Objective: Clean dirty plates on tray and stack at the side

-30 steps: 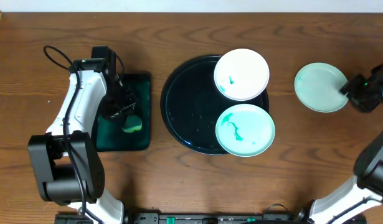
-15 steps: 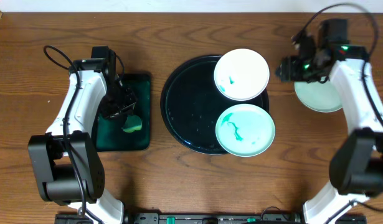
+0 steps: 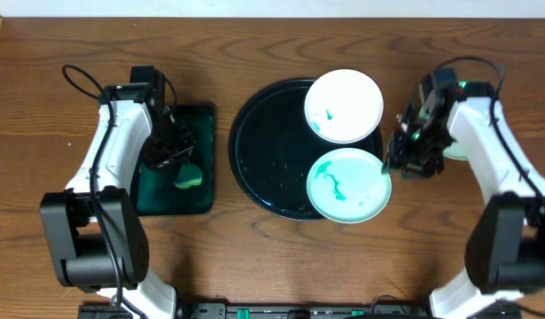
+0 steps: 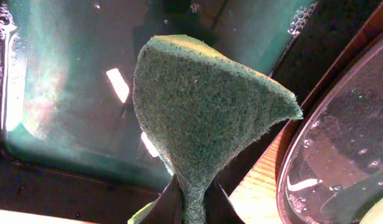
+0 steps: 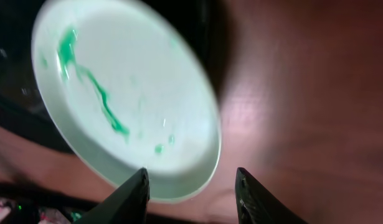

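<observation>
I can read no text, label, brand or number in any of my three views. The only candidate is the dark bar (image 3: pixel 281 312) along the table's near edge in the overhead view. It carries a small green mark that might be an indicator or lettering, but it is too small for me to tell.

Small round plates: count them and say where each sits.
3. On the large round black tray: a white plate upper right, a green-smeared mint plate lower right. On the table: a second mint plate mostly under the right arm.
</observation>
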Available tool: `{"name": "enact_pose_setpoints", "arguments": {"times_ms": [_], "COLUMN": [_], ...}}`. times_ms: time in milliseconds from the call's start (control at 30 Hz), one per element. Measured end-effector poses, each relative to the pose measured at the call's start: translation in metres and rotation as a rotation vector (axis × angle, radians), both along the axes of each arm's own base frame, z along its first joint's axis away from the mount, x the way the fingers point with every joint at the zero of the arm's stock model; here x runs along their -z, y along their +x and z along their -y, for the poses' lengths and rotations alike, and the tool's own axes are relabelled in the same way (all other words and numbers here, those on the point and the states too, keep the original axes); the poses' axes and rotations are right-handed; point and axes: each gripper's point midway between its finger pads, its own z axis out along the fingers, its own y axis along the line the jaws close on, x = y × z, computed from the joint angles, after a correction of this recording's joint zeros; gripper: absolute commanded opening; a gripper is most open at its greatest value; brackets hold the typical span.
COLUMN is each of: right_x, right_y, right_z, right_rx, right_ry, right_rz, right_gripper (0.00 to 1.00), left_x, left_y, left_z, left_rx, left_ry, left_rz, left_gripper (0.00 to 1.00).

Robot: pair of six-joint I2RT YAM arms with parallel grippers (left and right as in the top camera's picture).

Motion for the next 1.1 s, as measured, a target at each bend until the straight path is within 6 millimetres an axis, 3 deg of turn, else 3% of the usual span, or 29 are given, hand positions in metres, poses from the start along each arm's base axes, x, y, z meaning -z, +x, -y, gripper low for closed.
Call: {"name": "enact_pose_setpoints", "arguments": {"times_ms": [133,267,367,467,533,600,800,1100], "right_x": [0.003,0.021,0.040,0.057,0.061,0.063,0.066,0.066], "right_y": [-0.029,-0.048,-0.048,-0.031,-0.024,-0.017,0.001,0.003], "right_z": [-0.002,0.002,0.003,0.002,0.002,0.001,0.000,-0.010], "right_rx": [0.042,0.110,0.169,0.230,0.259,0.290,0.328,0.280], "right_ry": [-0.010,-0.034,-0.047,-0.036,-0.031,-0.025,-0.002,0.042], "right_rz": [-0.010,-0.004,0.010,0.091,0.121,0.149,0.223,0.249], "right_gripper": [0.50,0.52,0.54,0.53,0.41,0.17,0.02,0.01], "left_x": [0.000,0.000,0.000,0.000,0.000,0.000,0.000,0.000], "left_y": [0.000,0.000,0.000,0.000,0.000,0.000,0.000,0.000], "left_z": [0.000,0.000,0.000,0.000,0.000,0.000,0.000,0.000], "left_rx": [0.004,0.011,0.015,0.015,0.015,0.015,0.015,0.015], "left_ry": [0.000,0.000,0.000,0.000,0.000,0.000,0.000,0.000], "left_rz": [0.000,0.001,0.001,0.002,0.001,0.001,0.001,0.001], "left_gripper": [0.07,0.07,0.07,0.07,0.07,0.07,0.07,0.07]}}
